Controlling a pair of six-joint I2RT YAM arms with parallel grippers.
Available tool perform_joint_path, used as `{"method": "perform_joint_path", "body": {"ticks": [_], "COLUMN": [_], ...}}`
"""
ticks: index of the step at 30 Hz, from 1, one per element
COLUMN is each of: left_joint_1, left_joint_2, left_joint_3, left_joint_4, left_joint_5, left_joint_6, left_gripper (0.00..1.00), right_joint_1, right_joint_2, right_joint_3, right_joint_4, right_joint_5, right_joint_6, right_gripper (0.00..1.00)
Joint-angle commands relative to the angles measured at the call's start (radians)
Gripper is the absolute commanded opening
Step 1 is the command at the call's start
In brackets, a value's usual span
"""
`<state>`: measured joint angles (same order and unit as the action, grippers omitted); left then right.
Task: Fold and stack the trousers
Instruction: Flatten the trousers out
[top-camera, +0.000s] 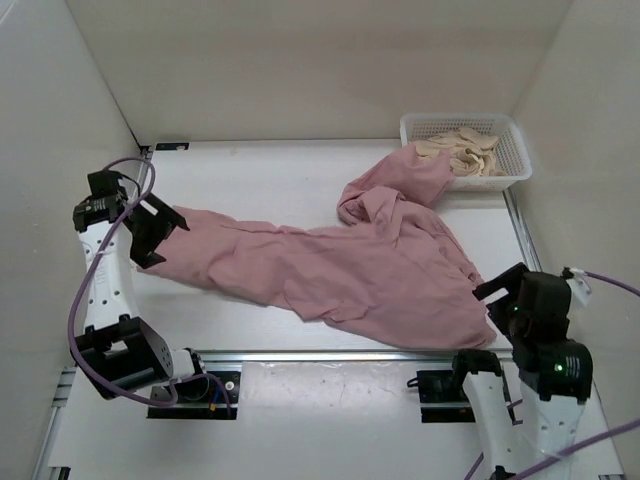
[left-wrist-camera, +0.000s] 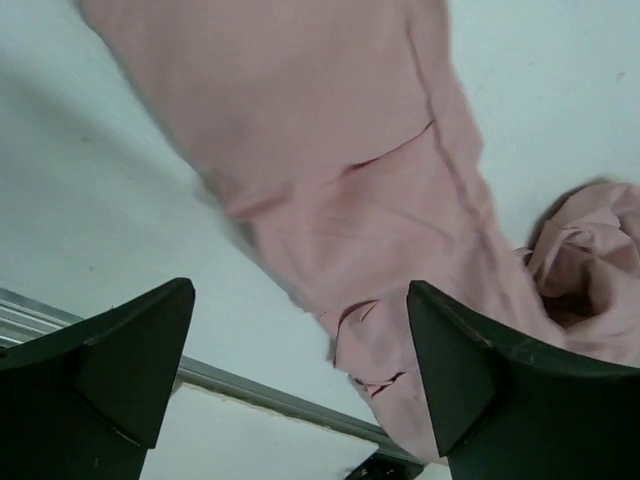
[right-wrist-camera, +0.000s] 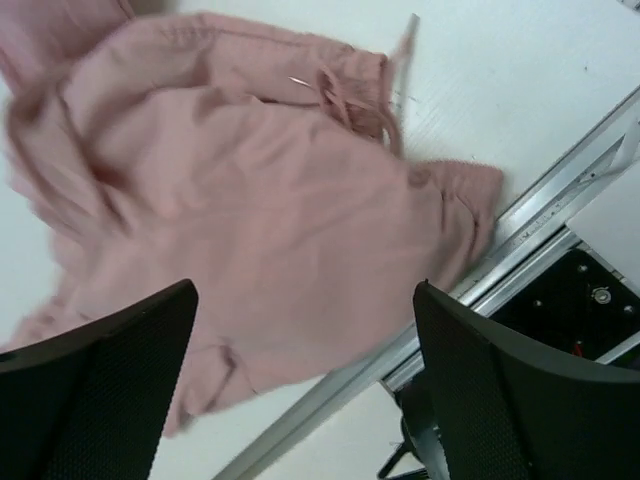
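The white bench (top-camera: 300, 170) carries everything, and most of its middle and right side is covered by the dusty-pink soft fabric trousers (top-camera: 360, 270). They lie spread but rumpled. One long leg runs flat out toward the left edge. The other is bunched and twisted back toward the far right corner, where its end laps against the white plastic mesh basket (top-camera: 497, 182). That basket holds pale beige pieces I can't identify. The waist end, with a gathered band and a loose drawstring, sits at the near right corner, just beside the metal rail along the near edge.

So the garment's long axis runs left to right across the bench, with an arm at each end. The left gripper (top-camera: 165, 242) is at the tip of the flat leg, its black fingers spread wide with nothing between them and the cloth lying just beyond. The right gripper (top-camera: 490, 297) is over the waist corner, jaws likewise apart and empty.

To my eye each arm is nearest its own end, and the twisted far leg looks like it needs straightening before any fold
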<state>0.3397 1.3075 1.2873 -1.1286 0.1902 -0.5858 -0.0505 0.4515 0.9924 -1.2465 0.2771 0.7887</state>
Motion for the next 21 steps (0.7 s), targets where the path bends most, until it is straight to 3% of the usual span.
{"method": "perform_joint_path", "body": {"ticks": [1,4,6,10,12,16,21], "left_joint_1": [0.007,-0.004,-0.036,-0.059,-0.07,-0.103,-0.103], "left_joint_2": [-0.06,-0.05,-0.05,-0.05,-0.05,-0.05,-0.028], "left_joint_3": [0.162,0.286,0.316,0.282,0.258,0.219,0.23], "left_joint_4": [0.017,0.016,0.016,0.027,0.027,0.018,-0.022], "left_joint_5": [-0.005,0.023,0.032,0.084,0.084,0.084,0.064], "left_joint_6": [0.063,0.072,0.095,0.15,0.171,0.221,0.248], "left_gripper": [1.0,1.0,1.0,1.0,1.0,1.0,1.0], "right_joint_1": [-0.002,-0.002,0.009,0.099,0.177,0.202,0.202], "right_joint_2": [0.03,0.221,0.349,0.785,0.978,1.238,1.487], "right_joint_3": [0.067,0.15,0.205,0.386,0.532,0.712,0.861], "right_joint_4": [0.057,0.227,0.327,0.398,0.389,0.398,0.398], "right_joint_5": [0.063,-0.01,-0.162,-0.338,-0.284,-0.223,-0.361], "right_joint_6": [0.043,-0.078,-0.17,-0.29,-0.318,-0.318,-0.309], "right_gripper": [0.94,0.95,0.95,1.0,1.0,1.0,0.96]}}
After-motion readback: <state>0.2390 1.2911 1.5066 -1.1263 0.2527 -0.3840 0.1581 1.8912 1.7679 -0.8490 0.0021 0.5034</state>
